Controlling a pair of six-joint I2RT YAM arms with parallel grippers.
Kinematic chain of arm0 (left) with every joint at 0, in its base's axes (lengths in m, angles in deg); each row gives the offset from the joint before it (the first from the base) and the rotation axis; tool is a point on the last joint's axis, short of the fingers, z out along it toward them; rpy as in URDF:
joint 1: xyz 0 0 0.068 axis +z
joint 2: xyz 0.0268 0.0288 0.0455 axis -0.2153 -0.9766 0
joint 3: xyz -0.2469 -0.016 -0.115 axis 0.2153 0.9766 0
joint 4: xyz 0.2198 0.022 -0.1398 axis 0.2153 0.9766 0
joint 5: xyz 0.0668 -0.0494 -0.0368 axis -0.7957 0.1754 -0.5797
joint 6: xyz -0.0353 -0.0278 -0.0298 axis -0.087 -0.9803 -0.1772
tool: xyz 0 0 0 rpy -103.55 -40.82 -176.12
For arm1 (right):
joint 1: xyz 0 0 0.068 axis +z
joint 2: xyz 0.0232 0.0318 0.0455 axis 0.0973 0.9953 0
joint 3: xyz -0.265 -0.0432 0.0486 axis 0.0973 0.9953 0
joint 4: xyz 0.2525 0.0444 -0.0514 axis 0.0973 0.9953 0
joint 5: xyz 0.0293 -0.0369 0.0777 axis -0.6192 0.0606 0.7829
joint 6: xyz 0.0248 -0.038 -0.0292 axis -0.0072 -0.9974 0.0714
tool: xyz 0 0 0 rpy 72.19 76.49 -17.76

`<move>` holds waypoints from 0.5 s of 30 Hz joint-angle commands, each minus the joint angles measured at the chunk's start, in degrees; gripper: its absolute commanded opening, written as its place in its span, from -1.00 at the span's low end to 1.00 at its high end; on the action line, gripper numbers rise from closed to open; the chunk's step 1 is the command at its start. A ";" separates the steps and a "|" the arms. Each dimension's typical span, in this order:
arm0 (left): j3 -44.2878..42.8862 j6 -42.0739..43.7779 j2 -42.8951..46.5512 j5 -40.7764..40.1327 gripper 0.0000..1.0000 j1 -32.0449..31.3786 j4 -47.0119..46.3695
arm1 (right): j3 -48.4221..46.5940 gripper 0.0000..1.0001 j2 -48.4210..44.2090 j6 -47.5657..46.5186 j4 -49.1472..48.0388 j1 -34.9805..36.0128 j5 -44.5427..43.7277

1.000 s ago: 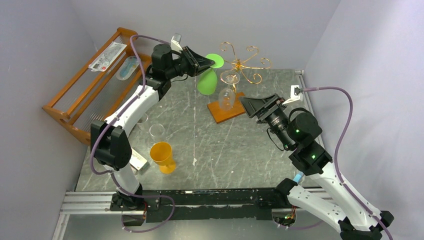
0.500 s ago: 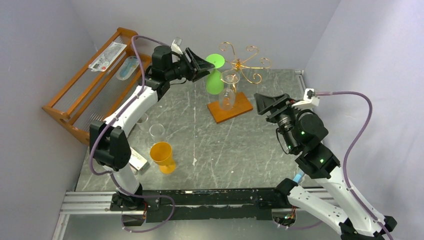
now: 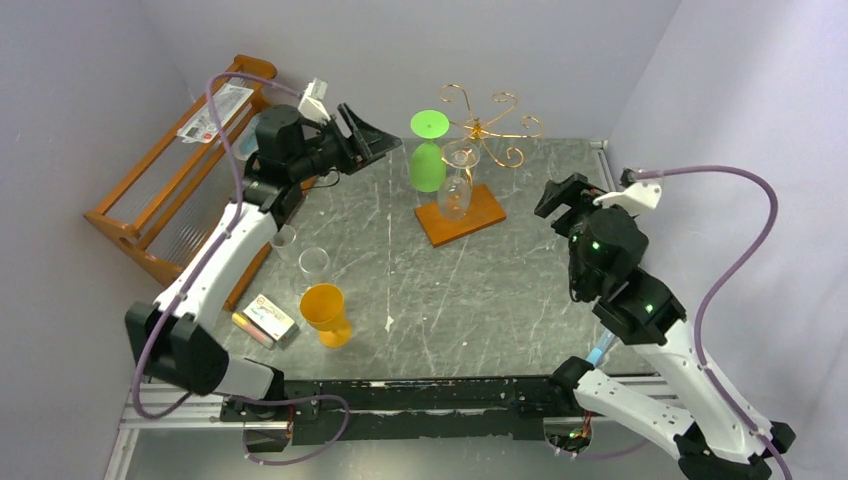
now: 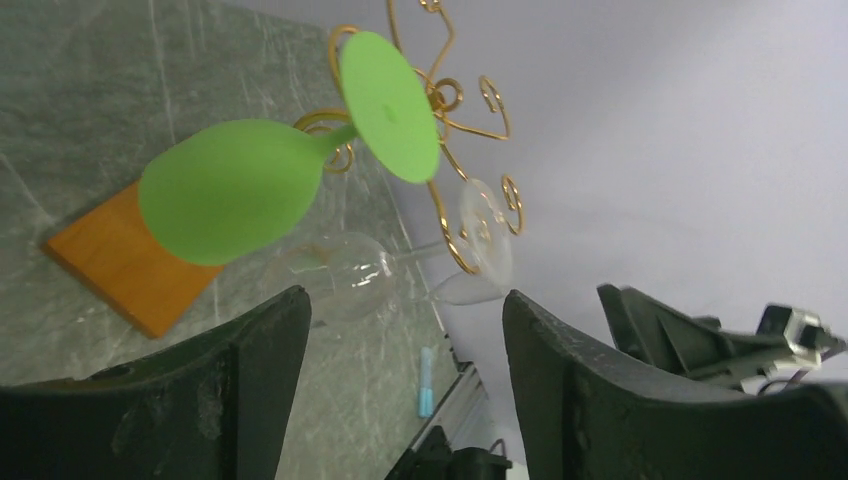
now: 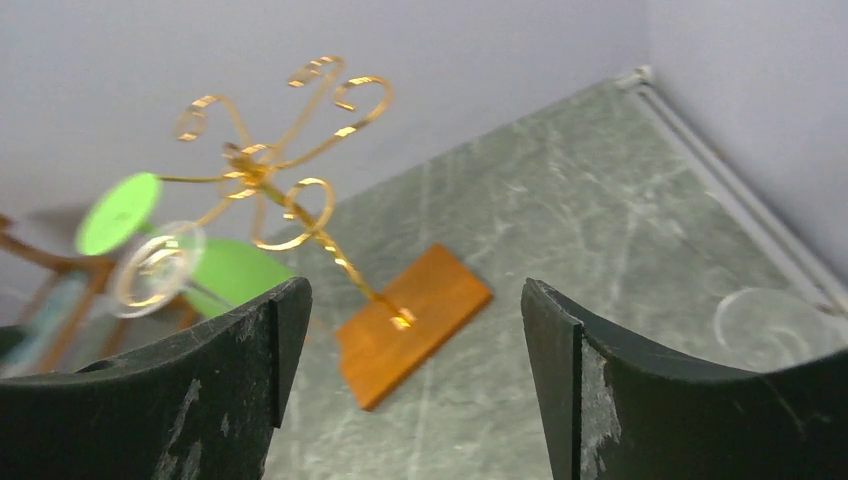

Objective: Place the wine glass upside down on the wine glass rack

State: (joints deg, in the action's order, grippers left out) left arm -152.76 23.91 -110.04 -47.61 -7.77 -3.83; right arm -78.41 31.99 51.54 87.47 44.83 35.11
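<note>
Top external view: one gold wire wine glass rack (image 3: pixel 481 126) stands on its brown base at the back of the counter (image 3: pixel 450 290). It carries two glasses upside down. The green wine glass (image 3: pixel 427 165) hangs by its foot from a left curl, and a clear wine glass (image 3: pixel 455 196) hangs just beside it, over the base. On the counter's left stand one orange goblet (image 3: pixel 325 311) and two clear tumblers (image 3: pixel 314 262), with one small box (image 3: pixel 268 316) near the goblet. One wooden slatted shelf (image 3: pixel 150 190) at the far left holds two flat packets (image 3: pixel 215 112).

The left fingers (image 3: pixel 365 140) are spread apart and grasp nothing, well clear of the green glass. The right fingers (image 3: pixel 560 195) are also spread and hold nothing.

A second ago the left fingers were clamped at the green glass's foot, with the glass tilted. Now it hangs straight, and the left arm has drawn back toward the shelf. The right arm has pulled away from the rack's base.
</note>
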 commanded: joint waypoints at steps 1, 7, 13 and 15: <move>1.85 11.48 9.10 -5.61 0.52 0.74 6.06 | -1.88 0.63 3.25 -2.20 9.24 0.22 -10.07; 7.74 19.22 18.62 -12.91 0.66 0.70 8.30 | -3.01 0.70 5.54 -3.98 11.95 -0.21 -19.20; 12.49 25.16 21.54 -11.86 0.74 0.70 9.09 | -3.91 0.73 7.56 -3.74 13.12 -5.86 -18.58; 13.17 26.77 21.52 -10.89 0.80 0.70 9.10 | -3.84 0.73 9.30 -2.59 14.58 -9.21 -15.48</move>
State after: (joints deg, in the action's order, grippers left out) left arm -141.55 44.61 -88.07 -58.21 -7.53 2.99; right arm -81.47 39.16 47.84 99.12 40.13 18.96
